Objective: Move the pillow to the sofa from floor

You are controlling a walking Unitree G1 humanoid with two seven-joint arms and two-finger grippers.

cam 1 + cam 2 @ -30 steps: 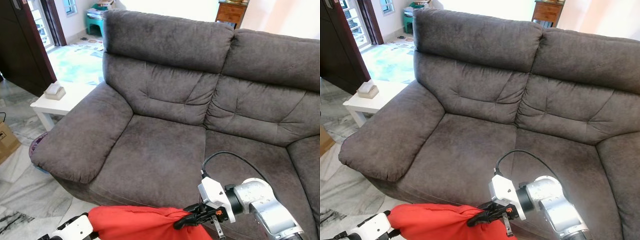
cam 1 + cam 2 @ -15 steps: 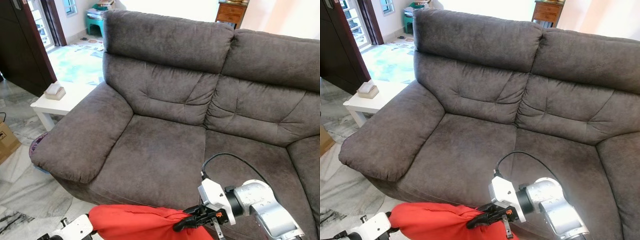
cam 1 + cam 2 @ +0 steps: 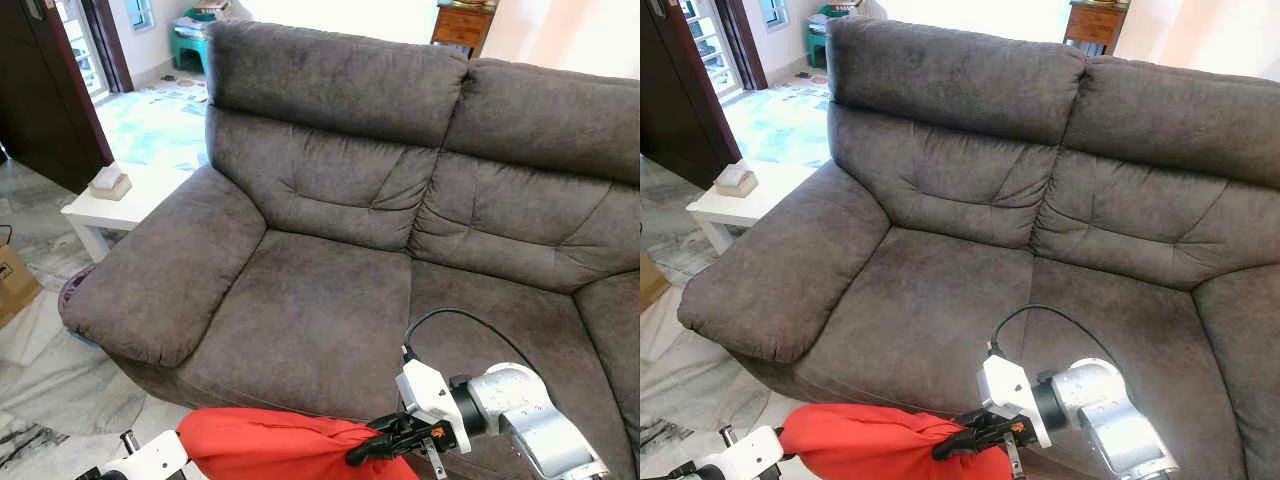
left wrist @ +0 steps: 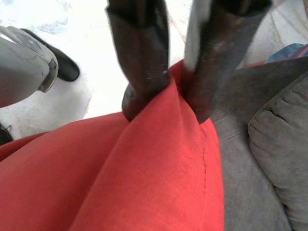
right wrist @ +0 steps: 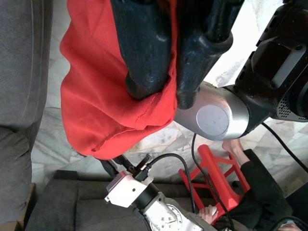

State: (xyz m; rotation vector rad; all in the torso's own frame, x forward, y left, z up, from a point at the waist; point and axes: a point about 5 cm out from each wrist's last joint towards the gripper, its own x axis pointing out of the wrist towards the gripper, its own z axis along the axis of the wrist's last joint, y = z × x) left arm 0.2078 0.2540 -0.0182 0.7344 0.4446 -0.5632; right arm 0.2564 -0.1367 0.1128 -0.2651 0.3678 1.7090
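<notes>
The red pillow (image 3: 285, 448) hangs at the bottom centre of the head views, held off the floor in front of the grey sofa (image 3: 330, 300), just below the front edge of the seat cushion. The right gripper (image 3: 378, 445) sits at the pillow's right end, its black fingers clamped on a bunched fold of red fabric. The left gripper (image 4: 166, 103) holds the opposite end, both fingers pinched together on a ridge of the cover. A white side table (image 3: 120, 205) with a small tissue box (image 3: 109, 182) stands at the left of the frame beside the sofa arm.
</notes>
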